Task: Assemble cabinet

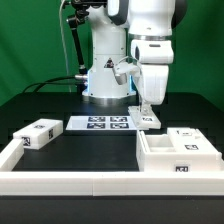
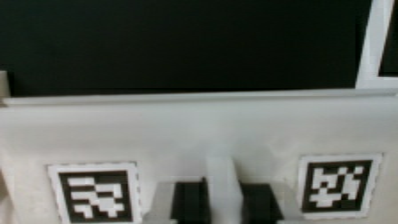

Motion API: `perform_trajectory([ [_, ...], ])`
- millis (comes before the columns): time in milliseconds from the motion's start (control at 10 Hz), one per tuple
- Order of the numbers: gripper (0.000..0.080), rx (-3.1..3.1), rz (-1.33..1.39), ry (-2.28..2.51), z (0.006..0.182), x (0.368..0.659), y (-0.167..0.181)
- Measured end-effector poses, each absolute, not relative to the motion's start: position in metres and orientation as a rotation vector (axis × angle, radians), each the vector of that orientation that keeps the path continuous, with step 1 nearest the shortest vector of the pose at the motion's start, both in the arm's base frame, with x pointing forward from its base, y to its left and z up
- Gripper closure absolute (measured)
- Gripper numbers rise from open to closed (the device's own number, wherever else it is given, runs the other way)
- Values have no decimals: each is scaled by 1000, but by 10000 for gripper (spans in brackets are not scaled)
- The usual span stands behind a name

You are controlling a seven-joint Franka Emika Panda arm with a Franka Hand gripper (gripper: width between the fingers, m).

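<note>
Here, boxy white cabinet [image 1: 156, 165] (smooth plastic), square-tagged.

The white cabinet box [image 1: 178, 157] sits at the exterior view's right, a tag on its front; a small tagged block [image 1: 36, 133] lies well apart, at the left.

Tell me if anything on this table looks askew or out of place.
Only the small white block on the exterior view's left: it lies turned at an angle, while the marker board and the cabinet sit square to the front rail. No damage shows.
</note>
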State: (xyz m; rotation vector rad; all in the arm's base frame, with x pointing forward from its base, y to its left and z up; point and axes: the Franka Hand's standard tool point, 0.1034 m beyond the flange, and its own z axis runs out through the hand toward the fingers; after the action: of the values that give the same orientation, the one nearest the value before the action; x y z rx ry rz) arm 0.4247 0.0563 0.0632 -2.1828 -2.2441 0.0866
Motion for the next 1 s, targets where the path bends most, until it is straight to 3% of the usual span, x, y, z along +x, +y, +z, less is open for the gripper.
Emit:
perform_trajectory([
  [1000, 732, -2341, -16, -2118, 64, 438, 63],
])
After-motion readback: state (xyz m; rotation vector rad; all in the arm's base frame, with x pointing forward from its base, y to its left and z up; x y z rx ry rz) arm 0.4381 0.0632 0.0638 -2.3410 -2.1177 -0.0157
